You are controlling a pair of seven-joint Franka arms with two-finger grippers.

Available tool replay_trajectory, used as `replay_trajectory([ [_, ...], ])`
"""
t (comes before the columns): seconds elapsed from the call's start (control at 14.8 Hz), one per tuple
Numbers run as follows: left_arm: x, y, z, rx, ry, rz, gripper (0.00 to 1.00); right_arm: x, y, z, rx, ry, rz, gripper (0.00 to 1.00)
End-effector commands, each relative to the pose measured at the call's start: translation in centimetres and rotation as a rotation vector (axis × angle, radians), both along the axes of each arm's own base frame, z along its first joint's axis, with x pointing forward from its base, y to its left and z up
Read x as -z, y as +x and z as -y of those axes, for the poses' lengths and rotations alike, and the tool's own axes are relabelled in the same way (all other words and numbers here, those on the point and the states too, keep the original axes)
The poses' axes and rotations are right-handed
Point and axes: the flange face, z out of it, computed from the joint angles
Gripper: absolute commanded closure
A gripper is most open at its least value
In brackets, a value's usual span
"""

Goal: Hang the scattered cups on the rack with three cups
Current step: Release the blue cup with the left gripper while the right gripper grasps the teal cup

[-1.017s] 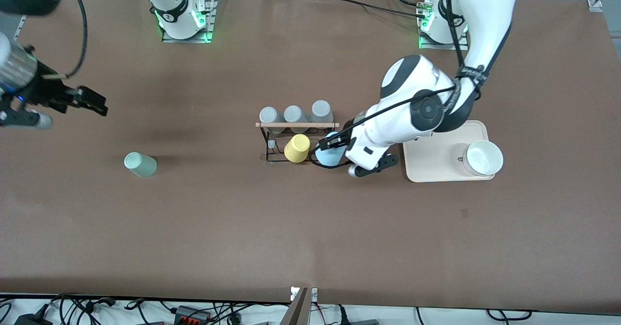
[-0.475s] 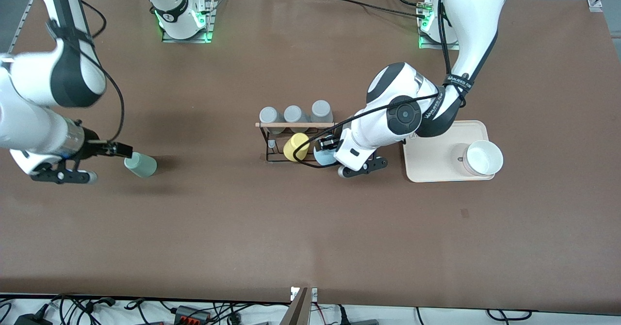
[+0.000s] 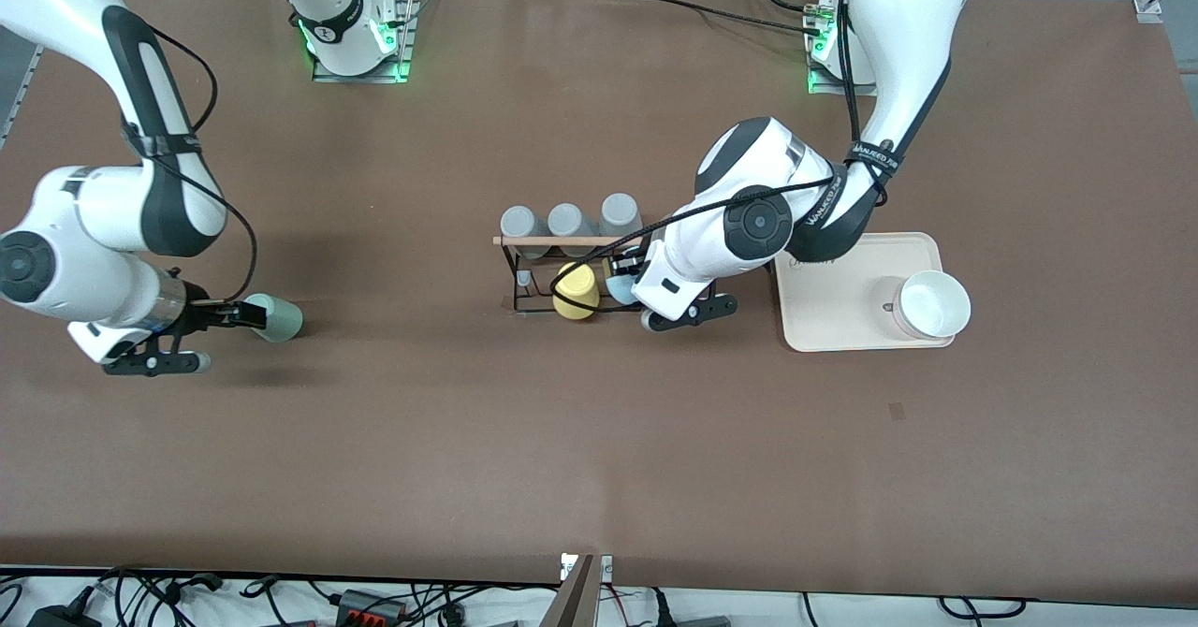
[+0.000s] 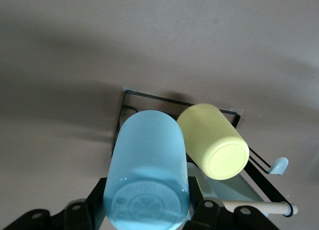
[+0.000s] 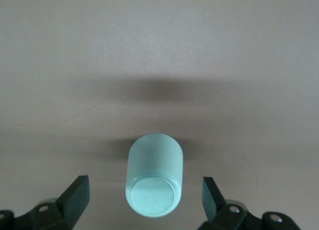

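Brown surface (image 3: 599, 440) fills the front view, both arms reaching in from their bases at 12 o'clock. Cream tray (image 3: 824, 318) sits toward the left arm's end w/ a white bowl (image 3: 931, 304) on it. Rack (image 3: 571, 241), black wire w/ a wooden rod on top, stands mid-surface; three grey cups (image 3: 568, 220) in a row just at its 12 o'clock side, yellow cup (image 3: 575, 290) hung on its 6 o'clock side. Left claw (image 3: 625, 283) is at the rack's end nearest the tray, clenched on the light blue cup (image 3: 620, 288); in the left wrist view that cup (image 4: 147, 177) sits between the black fingers (image 4: 94, 202), base toward the camera, touching or nearly touching the yellow cup (image 4: 213, 140). Mint-green cup (image 3: 271, 318) stands upside down toward the right arm's end, well apart from the rack. Right claw (image 3: 236, 313) is released, jaws wide, just at the cup's 9 o'clock; in the right wrist view the cup (image 5: 154, 176) lies between the two fingertips (image 5: 75, 192), gaps both sides, no contact. Vs half a sec ago: right claw has slid in so its tips now reach the mint cup; left claw has carried the blue cup closer in beside the yellow one, more of it hidden under the wrist.
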Motion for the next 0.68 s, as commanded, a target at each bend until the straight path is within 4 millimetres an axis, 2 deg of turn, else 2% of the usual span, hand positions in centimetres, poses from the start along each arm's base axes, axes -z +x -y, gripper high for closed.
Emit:
replay_trajectory([
  [0.0, -1.4, 0.2, 0.1, -0.001, 0.004, -0.006, 0.99, 1.4, -1.5, 0.1, -0.044, 0.003, 0.002, 0.00],
  [0.14, -0.3, -1.7, 2.9, 0.025, 0.023, -0.013, 0.99, 2.9, -2.4, 0.4, -0.043, 0.006, -0.003, 0.00],
  [0.2, 0.7, -2.0, 3.4, 0.034, 0.029, -0.023, 0.99, 3.2, -2.6, 0.4, -0.046, 0.007, -0.007, 0.00],
  [0.41, 1.2, -1.5, 3.4, 0.027, 0.017, 0.026, 0.99, 3.5, -2.7, 0.6, -0.045, 0.008, -0.014, 0.00],
  [0.54, 2.5, -1.3, 3.4, 0.059, 0.062, 0.056, 0.99, 3.5, -2.7, 0.8, -0.041, 0.008, -0.012, 0.00],
  [0.61, 2.9, -1.2, 3.2, 0.063, 0.068, 0.057, 0.99, 3.5, -2.7, 0.9, -0.040, 0.008, -0.012, 0.08],
])
